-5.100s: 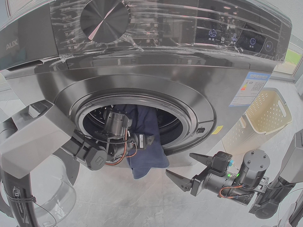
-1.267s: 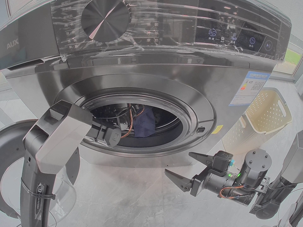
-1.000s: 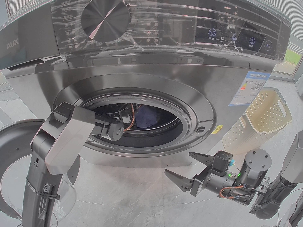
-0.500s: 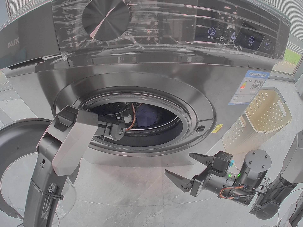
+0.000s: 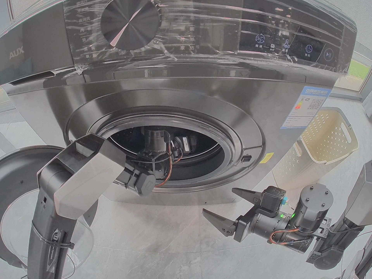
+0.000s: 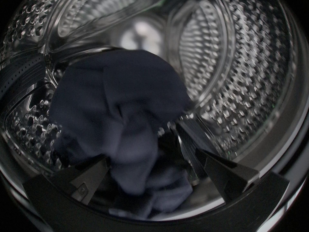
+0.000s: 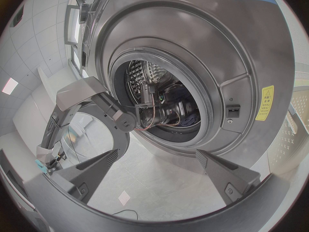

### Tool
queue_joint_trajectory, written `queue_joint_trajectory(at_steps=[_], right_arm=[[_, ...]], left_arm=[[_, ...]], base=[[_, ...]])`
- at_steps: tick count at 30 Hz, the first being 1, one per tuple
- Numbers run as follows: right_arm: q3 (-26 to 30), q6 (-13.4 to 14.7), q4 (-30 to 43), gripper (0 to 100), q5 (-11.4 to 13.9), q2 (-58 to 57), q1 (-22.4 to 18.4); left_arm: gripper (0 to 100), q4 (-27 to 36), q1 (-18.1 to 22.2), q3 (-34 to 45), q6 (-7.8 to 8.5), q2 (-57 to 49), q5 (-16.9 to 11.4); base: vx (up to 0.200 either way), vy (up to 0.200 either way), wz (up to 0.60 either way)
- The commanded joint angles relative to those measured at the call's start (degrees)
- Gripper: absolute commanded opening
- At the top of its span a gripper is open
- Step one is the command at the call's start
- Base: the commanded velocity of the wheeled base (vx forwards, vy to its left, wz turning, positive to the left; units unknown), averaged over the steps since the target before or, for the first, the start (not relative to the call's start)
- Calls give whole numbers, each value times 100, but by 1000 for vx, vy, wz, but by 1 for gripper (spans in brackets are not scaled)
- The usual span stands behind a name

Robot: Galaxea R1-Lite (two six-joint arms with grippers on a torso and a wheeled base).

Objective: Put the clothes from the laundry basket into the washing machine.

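One garment (image 6: 122, 113) — dark navy, bunched into a heap — lies inside the drum (image 6: 251, 65) of the washing machine (image 5: 240, 105), resting on the drum's lower wall. Just short of it sits the left pincer (image 6: 151, 160), fingers spread wide and pinching nothing. Cloth shows in the gap between them and beyond; contact with either finger cannot be told.

The left arm (image 5: 81, 171) enters through the round door opening, its wrist inside the rim. In the right wrist view a small patch of blue cloth shows past that wrist, low in the drum.

The door (image 5: 15, 183) is swung open on the robot's left.

Outside the machine, the right pincer (image 5: 219, 200) hangs low, below and to the right of the opening, over the grey floor (image 5: 155, 233). Its fingers are spread, nothing is between them, and the tips point to the robot's left.

The laundry basket (image 5: 329, 140) — cream, perforated — stands tilted on the floor just beside the machine's right side, its mouth turned toward the head camera.

A dial (image 5: 130, 22) sits on the top panel under clear film, and a yellow sticker (image 7: 264, 102) is near the latch.
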Motion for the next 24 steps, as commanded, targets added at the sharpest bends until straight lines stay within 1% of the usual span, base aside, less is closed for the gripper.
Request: queue_joint_trajectory(at_steps=[1, 2, 3, 4, 5, 7, 10, 11, 13, 14, 15, 17, 18, 19, 20, 21, 24], right_arm=[[29, 1, 0, 100, 1, -6, 2], [38, 1, 0, 100, 1, -6, 2], [47, 1, -8, 100, 1, -15, 2], [56, 1, 0, 100, 1, -15, 19], [82, 1, -8, 100, 1, -24, 37], [161, 10, -8, 100, 1, -50, 72], [355, 10, -8, 100, 10, -173, 151], [407, 10, 0, 100, 10, -217, 177], [539, 10, 0, 100, 10, -384, 248], [557, 10, 0, 100, 10, -393, 257], [671, 1, 0, 100, 10, -569, 265], [785, 10, 0, 100, 10, -789, 265], [882, 10, 0, 100, 10, -912, 248], [891, 10, 0, 100, 10, -920, 239], [1049, 10, 0, 100, 1, -1079, 239], [1128, 10, 0, 100, 1, -1158, 239], [1383, 28, 9, 100, -25, -1413, 98]], left_arm=[[100, -396, -391, 1701, 552, -989, -328], [100, -589, -470, 2132, 702, -1182, -346], [100, -642, -487, 2237, 737, -1235, -346], [100, -853, -531, 2659, 816, -1455, -354], [100, -941, -575, 2896, 834, -1569, -354], [100, -1126, -707, 3494, 834, -1868, -398], [100, -1468, -971, 4382, 798, -2281, -565], [100, -1574, -1015, 4566, 798, -2369, -574], [100, -1846, -1190, 5102, 772, -2632, -574], [100, -1855, -1208, 5138, 772, -2650, -574], [100, -2004, -1314, 5507, 763, -2861, -548], [100, -2163, -1410, 5893, 763, -2993, -504], [100, -2303, -1437, 6148, 763, -3098, -504], [100, -2321, -1445, 6175, 763, -3125, -504], [100, -2576, -1463, 6570, 772, -3318, -504], [100, -2699, -1481, 6764, 772, -3397, -513], [100, -3077, -1577, 7291, 781, -3617, -495]], base=[[0, 0, 0], [0, 0, 0], [0, 0, 0], [0, 0, 0], [0, 0, 0], [0, 0, 0], [0, 0, 0], [0, 0, 0], [0, 0, 0], [0, 0, 0], [0, 0, 0], [0, 0, 0], [0, 0, 0], [0, 0, 0], [0, 0, 0], [0, 0, 0], [0, 0, 0]])
